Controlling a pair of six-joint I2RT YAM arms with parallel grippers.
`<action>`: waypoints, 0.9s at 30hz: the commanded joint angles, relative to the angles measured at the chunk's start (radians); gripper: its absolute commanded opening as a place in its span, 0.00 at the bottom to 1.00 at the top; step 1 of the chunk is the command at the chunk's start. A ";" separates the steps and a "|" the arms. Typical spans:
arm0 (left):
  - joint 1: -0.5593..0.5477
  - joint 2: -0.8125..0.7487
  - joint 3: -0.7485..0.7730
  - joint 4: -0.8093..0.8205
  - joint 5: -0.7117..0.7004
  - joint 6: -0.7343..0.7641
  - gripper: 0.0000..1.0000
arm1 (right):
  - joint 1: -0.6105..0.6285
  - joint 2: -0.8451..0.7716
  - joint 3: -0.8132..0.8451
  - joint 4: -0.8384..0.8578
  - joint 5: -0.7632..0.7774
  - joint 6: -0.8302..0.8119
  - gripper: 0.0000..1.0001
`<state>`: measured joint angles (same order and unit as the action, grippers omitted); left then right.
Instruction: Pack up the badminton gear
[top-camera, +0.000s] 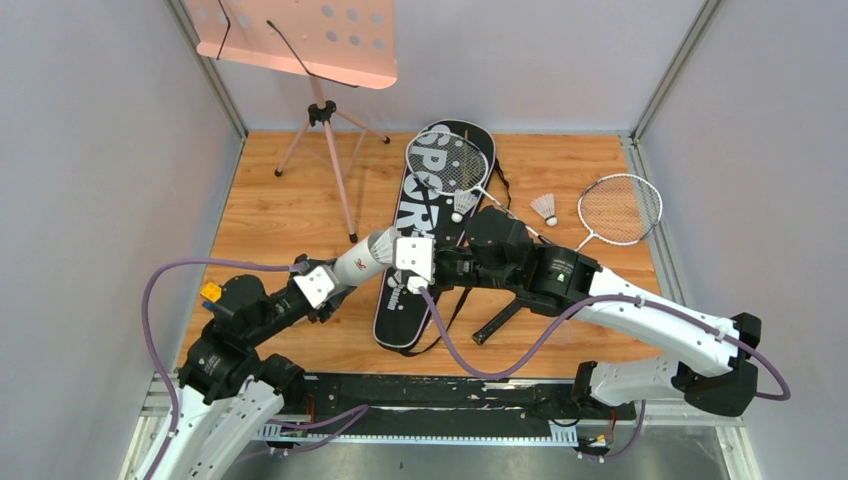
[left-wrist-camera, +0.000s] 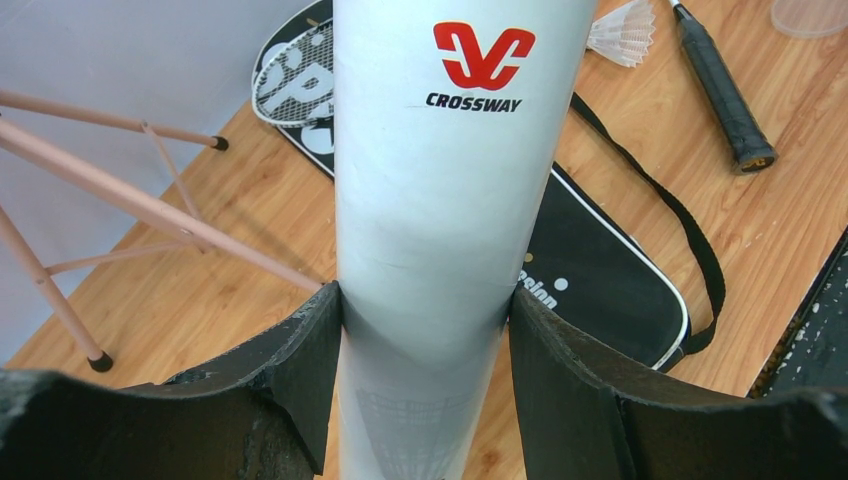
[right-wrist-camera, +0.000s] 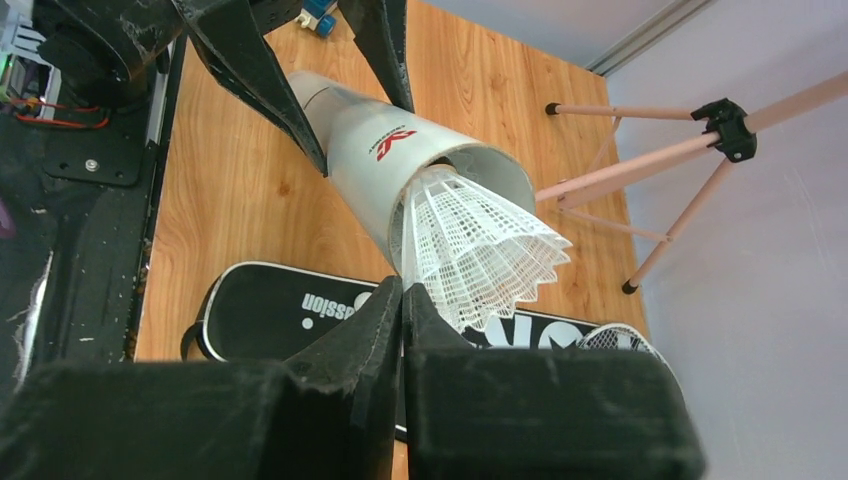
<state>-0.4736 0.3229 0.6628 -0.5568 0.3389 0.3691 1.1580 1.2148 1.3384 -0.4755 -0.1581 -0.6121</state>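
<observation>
Gripping a long white tube (left-wrist-camera: 440, 200) with a red logo, the left gripper (left-wrist-camera: 425, 300) has its black jaws clamped on the tube's two sides, above a long black bag lettered SPORT (top-camera: 412, 200) that lies on the wooden tabletop (top-camera: 280, 200). The right gripper (right-wrist-camera: 402, 290) has its jaws pressed together on the skirt rim of a small white net-skirted shuttlecock (right-wrist-camera: 480, 250), whose nose sits inside the tube's open mouth. One slim silver racket (top-camera: 447, 162) rests across the bag's far end, while a second silver racket (top-camera: 620, 208) and a loose white shuttlecock (top-camera: 544, 208) lie to the bag's right.
</observation>
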 joint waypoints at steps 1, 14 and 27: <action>0.001 0.007 0.000 0.035 0.017 0.004 0.49 | 0.015 0.018 0.054 0.018 -0.005 -0.082 0.10; 0.001 0.005 -0.013 0.070 0.022 -0.010 0.49 | 0.016 -0.043 -0.098 0.215 -0.066 0.062 0.64; 0.001 -0.013 -0.015 0.090 0.032 -0.033 0.49 | -0.001 0.077 -0.093 0.311 -0.121 0.138 0.65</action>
<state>-0.4736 0.3237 0.6456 -0.5343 0.3546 0.3592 1.1637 1.2709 1.2377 -0.2417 -0.2249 -0.5163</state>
